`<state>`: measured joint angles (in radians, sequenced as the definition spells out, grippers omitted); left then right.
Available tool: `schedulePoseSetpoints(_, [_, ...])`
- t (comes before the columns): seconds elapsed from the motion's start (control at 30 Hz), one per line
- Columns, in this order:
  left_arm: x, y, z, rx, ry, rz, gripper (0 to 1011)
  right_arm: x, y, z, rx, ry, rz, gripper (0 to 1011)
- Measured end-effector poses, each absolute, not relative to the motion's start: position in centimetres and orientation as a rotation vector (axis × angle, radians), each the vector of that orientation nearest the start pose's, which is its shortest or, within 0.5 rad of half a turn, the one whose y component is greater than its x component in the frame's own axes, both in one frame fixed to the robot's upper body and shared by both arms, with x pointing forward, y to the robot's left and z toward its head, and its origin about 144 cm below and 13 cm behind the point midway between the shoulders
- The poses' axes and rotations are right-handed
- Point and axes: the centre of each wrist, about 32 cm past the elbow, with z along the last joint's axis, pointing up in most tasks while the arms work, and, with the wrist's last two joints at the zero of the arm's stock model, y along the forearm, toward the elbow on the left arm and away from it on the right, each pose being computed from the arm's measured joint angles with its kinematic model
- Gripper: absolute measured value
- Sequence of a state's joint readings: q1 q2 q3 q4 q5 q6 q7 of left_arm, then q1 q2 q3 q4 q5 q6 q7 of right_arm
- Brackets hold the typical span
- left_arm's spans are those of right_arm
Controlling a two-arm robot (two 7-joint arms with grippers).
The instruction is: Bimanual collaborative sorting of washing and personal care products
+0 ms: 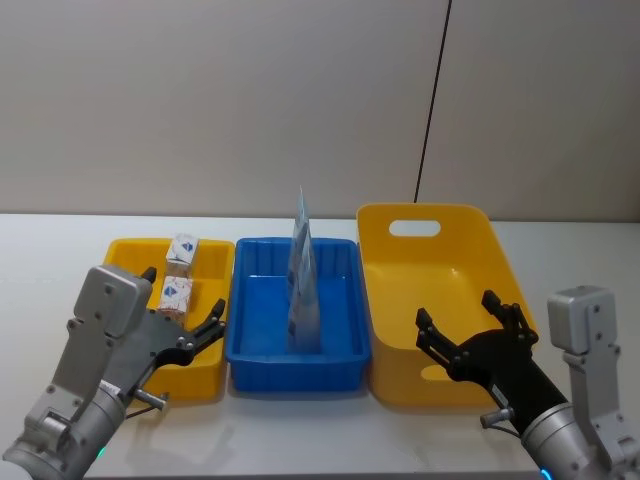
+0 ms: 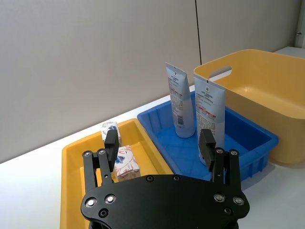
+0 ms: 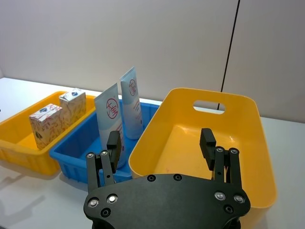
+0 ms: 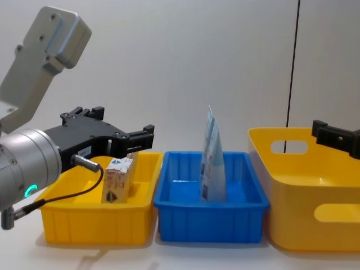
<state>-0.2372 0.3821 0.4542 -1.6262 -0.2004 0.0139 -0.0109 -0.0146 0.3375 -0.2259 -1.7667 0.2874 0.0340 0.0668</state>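
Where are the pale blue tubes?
Head view: pale blue tubes stand upright in the middle blue bin, with the shallow yellow tray to its left and the deep yellow bin to its right.

1. Across the back of my feed runs a plain wall (image 1: 200,100), matte and pale grey-beige, flat from edge to edge.
2. A thin dark line (image 1: 433,100) runs down that wall, right of the middle. It leans a little in the head view and stands upright in the chest view. I cannot tell whether it is a panel seam or a cable.
3. The wall's foot meets a smooth white table (image 1: 300,440).
4. The light is soft and even, and I see faint, blurred shadows on the tabletop.
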Motion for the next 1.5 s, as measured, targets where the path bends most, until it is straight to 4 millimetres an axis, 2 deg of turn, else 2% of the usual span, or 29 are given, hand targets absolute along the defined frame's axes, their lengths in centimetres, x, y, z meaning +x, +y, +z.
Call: schedulePoseSetpoints(1.5, [49.2, 19.84, 120.44, 0.061, -0.268, 1.124, 1001, 44.33, -23.71, 118.87, 0.026, -0.075, -1.23, 1000])
